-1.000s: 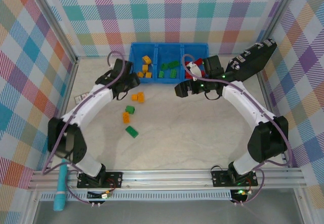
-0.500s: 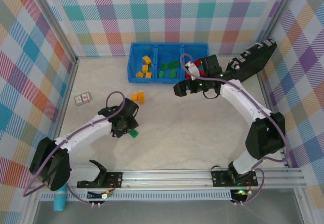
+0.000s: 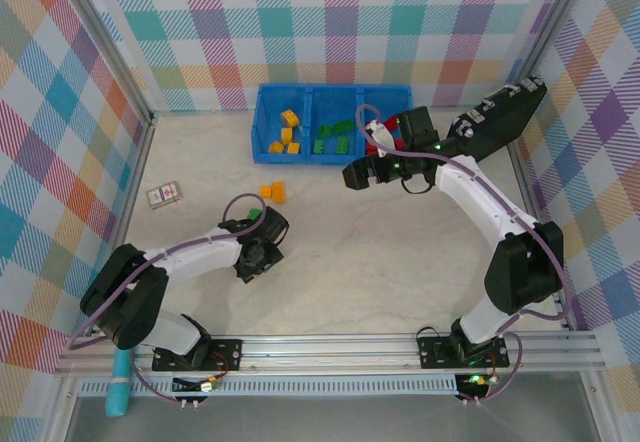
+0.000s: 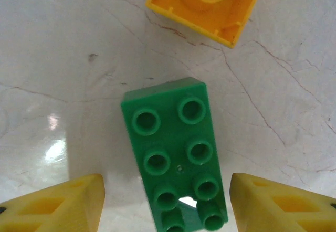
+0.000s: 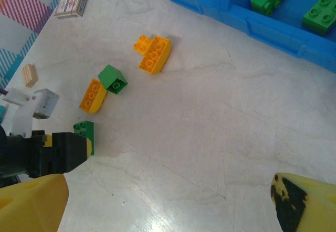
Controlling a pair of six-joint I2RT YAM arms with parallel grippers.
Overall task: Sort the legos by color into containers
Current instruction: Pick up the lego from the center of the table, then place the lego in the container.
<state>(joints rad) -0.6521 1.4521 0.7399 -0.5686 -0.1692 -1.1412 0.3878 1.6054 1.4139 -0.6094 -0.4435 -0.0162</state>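
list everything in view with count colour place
divided plastic tray: one, bright blue, far end
yellow-orange studded plastic bricks: about four, tray's left compartment
green studded bricks: about four, middle compartment
red studded bricks: count unclear, right compartment
loose yellow-orange bricks: about three, mid table
loose green bricks: two, mid table
printed card: one, pale, left side
wooden block: one, tan, left side
black rectangular case: one, far right
left tool: open, straddling one green brick
right tool: open, empty

The top external camera looks down from behind over the whole table [image 3: 400,252]. The left wrist camera faces straight down, close above a green lego [image 4: 173,153]; the right wrist camera sees that lego obliquely from farther off.
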